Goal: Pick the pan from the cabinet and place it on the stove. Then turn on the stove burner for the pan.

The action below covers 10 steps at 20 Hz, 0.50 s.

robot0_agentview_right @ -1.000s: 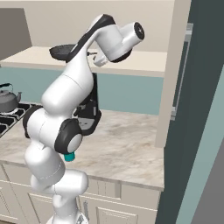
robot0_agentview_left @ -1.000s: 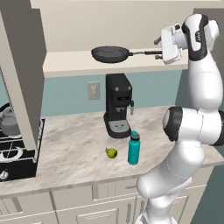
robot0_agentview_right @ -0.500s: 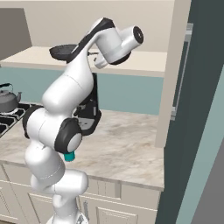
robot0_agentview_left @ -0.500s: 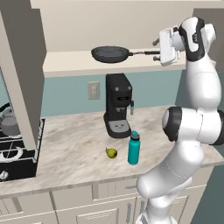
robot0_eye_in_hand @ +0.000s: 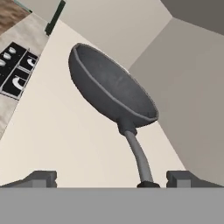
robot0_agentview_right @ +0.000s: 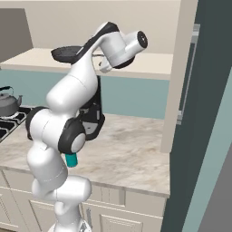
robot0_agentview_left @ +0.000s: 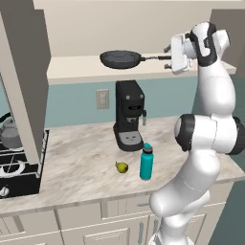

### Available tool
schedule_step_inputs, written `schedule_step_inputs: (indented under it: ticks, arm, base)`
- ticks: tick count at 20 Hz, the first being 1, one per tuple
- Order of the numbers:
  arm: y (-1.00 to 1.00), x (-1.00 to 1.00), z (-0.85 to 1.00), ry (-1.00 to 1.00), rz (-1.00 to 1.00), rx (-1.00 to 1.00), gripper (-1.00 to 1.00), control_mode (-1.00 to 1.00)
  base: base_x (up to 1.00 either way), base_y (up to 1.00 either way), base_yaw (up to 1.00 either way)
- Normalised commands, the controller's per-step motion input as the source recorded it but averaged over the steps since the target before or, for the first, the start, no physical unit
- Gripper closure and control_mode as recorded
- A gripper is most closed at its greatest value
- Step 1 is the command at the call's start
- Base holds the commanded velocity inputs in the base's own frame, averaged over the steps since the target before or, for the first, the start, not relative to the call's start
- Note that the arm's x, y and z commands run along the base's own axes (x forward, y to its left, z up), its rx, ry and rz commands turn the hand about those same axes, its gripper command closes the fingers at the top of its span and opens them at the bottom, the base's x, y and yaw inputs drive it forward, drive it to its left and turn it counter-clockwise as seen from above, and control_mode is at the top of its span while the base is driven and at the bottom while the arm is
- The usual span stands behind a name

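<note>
a: where's your pan [robot0_agentview_left: 121, 59] right now?

b: on the bottom shelf of the open cabinet [robot0_agentview_left: 143, 70], up above the counter. it sits flat, with its long handle pointing toward your gripper [robot0_agentview_left: 168, 57]. in the hand view the handle end runs down between your 2 fingertips [robot0_eye_in_hand: 41, 178], nearer the right one.

a: are you gripping it?

b: no. your jaws stand wide, 1 on each side of the handle end, and nothing is clamped. from these pictures i can't tell whether a tip touches the handle.

a: so how far along are you?

b: early, by my reading. the cabinet is open and you've lined up on the handle, but the pan isn't lifted. you have yet to close on it, carry it over to the stove [robot0_agentview_left: 14, 168] at the far left, set it on a burner and turn the matching knob.

a: anything in the way?

b: the pan looks empty. a grey kettle [robot0_agentview_left: 10, 134] already takes 1 back burner, so aim for a free grate. below the shelf the counter [robot0_agentview_left: 81, 167] holds a black coffee machine [robot0_agentview_left: 129, 116], a teal bottle [robot0_agentview_left: 146, 162] and a small yellow-green fruit [robot0_agentview_left: 122, 167]; you'll likely pass over them.
</note>
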Motion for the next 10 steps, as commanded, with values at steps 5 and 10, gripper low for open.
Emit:
schedule_step_inputs:
  ticks: [5,10]
  arm:
    - [0.0,0.22,-0.16,0.0,0.0,-0.02,-1.0,-1.0]
    - [0.0,0.23,-0.14,0.0,0.0,-0.04,-1.0,-1.0]
  base:
    - [0.0,0.0,0.0]
    - [0.0,0.0,0.0]
